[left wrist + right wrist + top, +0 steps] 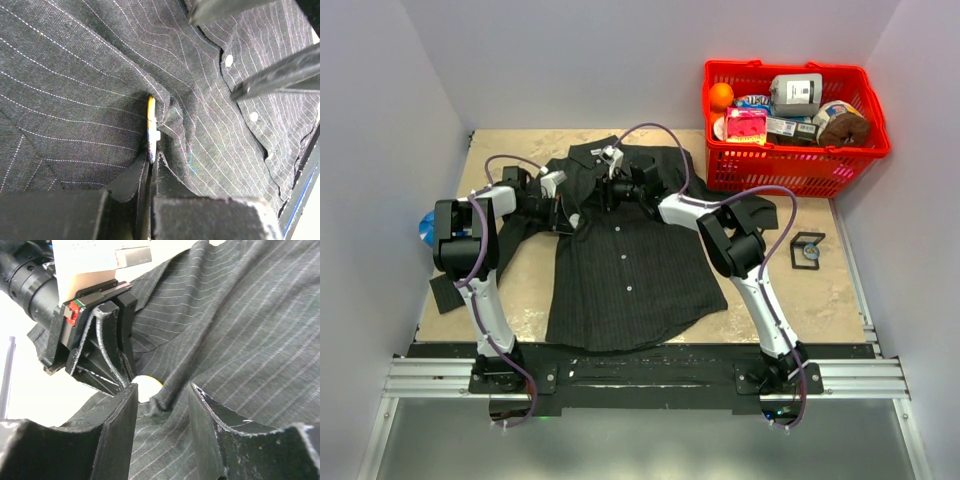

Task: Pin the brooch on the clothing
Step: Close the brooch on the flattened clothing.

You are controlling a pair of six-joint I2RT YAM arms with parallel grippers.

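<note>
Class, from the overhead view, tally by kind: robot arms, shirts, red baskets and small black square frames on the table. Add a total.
Robot arms: 2
Shirts: 1
Red baskets: 1
Black square frames: 1
Total: 5

Left arm (485, 290), right arm (760, 290): white links, black joints, purple cables (660, 135) looping off each. Left hand (126, 380): black fingers (107, 340), scuffed edges; red-green mark (75, 310), possibly a label.
</note>
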